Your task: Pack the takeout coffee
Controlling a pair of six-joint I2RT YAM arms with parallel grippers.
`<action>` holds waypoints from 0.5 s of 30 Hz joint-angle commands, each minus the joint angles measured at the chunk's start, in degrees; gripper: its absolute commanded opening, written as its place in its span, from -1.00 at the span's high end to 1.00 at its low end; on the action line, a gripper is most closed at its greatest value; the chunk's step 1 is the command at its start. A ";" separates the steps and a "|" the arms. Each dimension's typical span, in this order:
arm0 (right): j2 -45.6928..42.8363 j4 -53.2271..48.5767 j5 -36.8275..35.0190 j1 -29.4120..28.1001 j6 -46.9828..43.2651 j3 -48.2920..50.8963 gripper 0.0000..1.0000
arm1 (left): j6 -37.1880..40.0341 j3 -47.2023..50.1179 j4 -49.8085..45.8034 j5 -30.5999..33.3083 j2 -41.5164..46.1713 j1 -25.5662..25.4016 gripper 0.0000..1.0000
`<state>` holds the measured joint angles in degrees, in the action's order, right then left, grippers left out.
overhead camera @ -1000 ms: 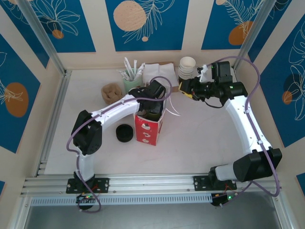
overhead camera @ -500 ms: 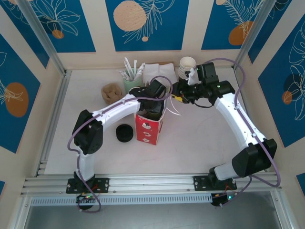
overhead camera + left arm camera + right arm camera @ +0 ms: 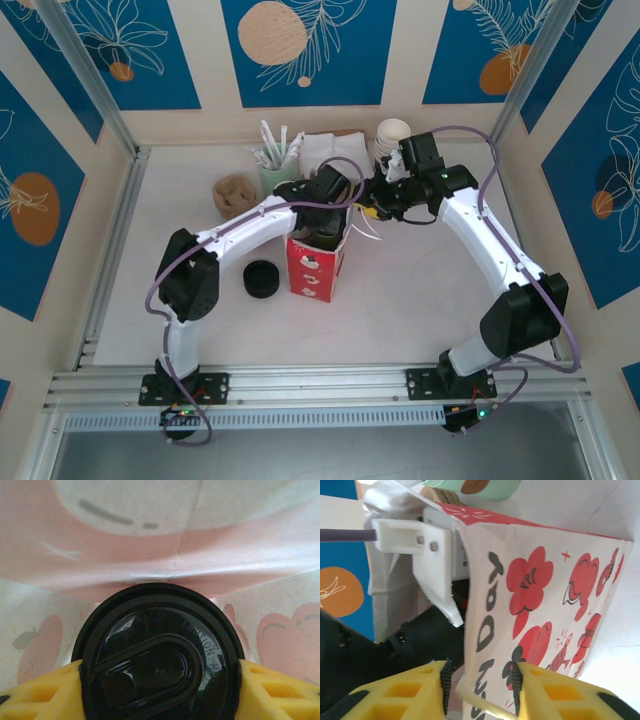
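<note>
Coffee down inside the bag, both tools at it.
My left tool [image 3: 160, 692] clamps the takeout coffee [image 3: 157, 645] at its black lid, inside the red-and-white bag [image 3: 545, 580]. My right tool [image 3: 480, 687] straddles the bag's right rim; I cannot tell whether it pinches.

One red-and-white bag [image 3: 312, 270], one takeout coffee [image 3: 157, 660], one black puck [image 3: 262, 279], one stack of white cups [image 3: 393, 142], one mint holder [image 3: 271, 177].

The white left arm [image 3: 250, 225] and right arm [image 3: 490, 245], black at the joints, trail purple cable [image 3: 345, 535]. Yellow hollow-celled fingers [image 3: 400, 690] carry black pads [image 3: 446, 685]; a white bracket [image 3: 427, 555] shows seemingly two screws [image 3: 420, 540].
</note>
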<state>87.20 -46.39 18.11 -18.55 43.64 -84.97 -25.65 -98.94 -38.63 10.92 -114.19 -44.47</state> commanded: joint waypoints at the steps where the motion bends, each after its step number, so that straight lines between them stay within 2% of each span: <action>1: 1.12 -4.36 -0.81 -0.40 -1.66 -3.40 0.49 | -1.51 1.10 -5.05 -4.15 -4.34 0.43 -0.17; 8: 1.37 -9.82 -5.43 -0.62 -4.83 -6.94 0.91 | -2.91 -2.55 -8.65 -2.44 -4.29 0.66 -0.48; 15: 3.23 -18.81 -12.09 -1.73 -8.76 -12.93 1.00 | -3.17 -7.59 -12.17 -1.78 -4.25 0.63 -0.61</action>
<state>90.19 -59.18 9.58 -19.84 37.63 -94.52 -27.20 -104.64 -44.82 9.80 -116.66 -44.47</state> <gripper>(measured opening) 0.051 0.804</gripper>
